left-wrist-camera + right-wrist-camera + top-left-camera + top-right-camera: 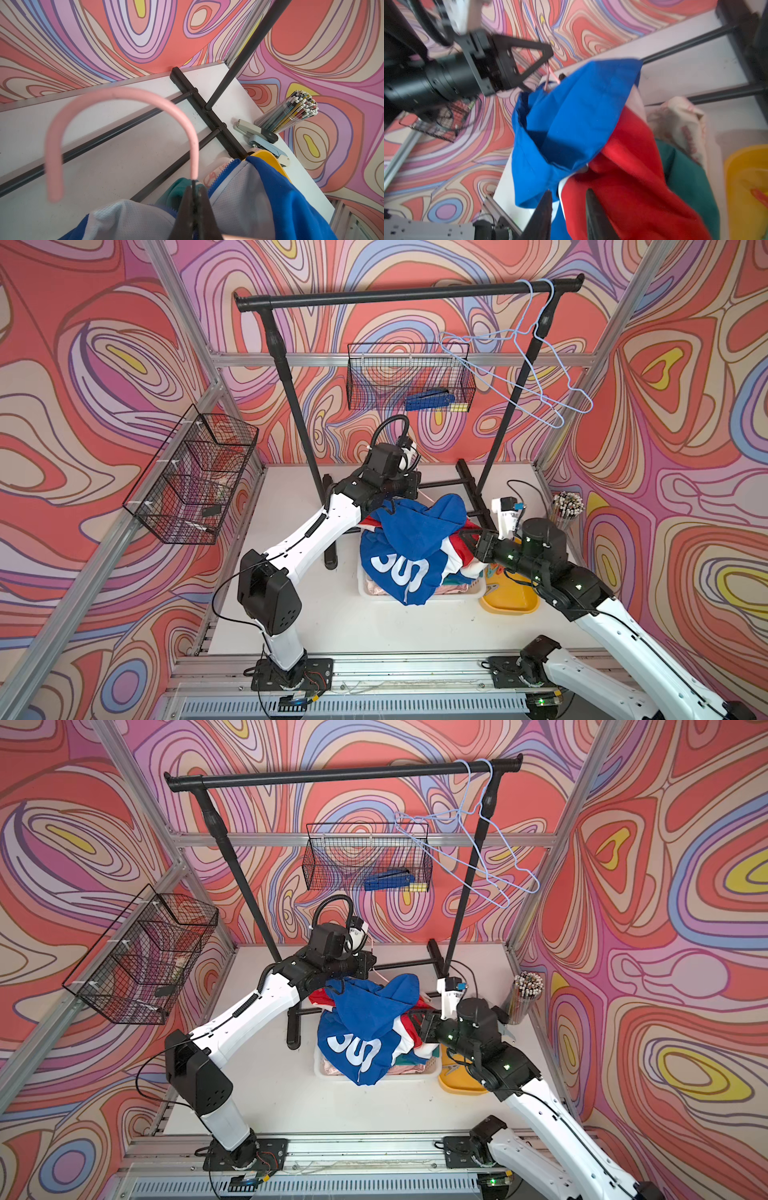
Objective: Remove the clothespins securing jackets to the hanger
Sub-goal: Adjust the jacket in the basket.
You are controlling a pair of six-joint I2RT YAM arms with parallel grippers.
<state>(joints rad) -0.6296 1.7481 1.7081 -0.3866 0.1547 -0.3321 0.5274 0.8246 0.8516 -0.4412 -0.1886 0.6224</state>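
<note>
- A black metal garment rack (407, 294) spans the upper centre of both top views, its feet on the white table (374, 626).
- In the middle of the frame we see the jackets bunched together. The blue, red and white hooded jacket with white lettering (409, 539) lies outermost. The right wrist view shows a teal-green jacket (685, 170) and a pale pink printed jacket (681, 124) behind it.
- The bundle hangs over a white plastic basket (453, 596), with a yellow plastic tray (515, 599) just beside it at lower right of centre.
- A pink coated hanger (124, 93) carries the jackets; its hook stands free above them.
- The left gripper (193, 185) sits above the bundle, its jaws together and clamped on the hanger's neck.
- The right gripper (569, 192) is at the right edge of the bundle, its jaws apart with red and white cloth showing in the gap. We cannot tell whether they touch it.
- A small orange-red piece (760, 195) lies in the yellow tray; it is one of the clothespins.
</note>
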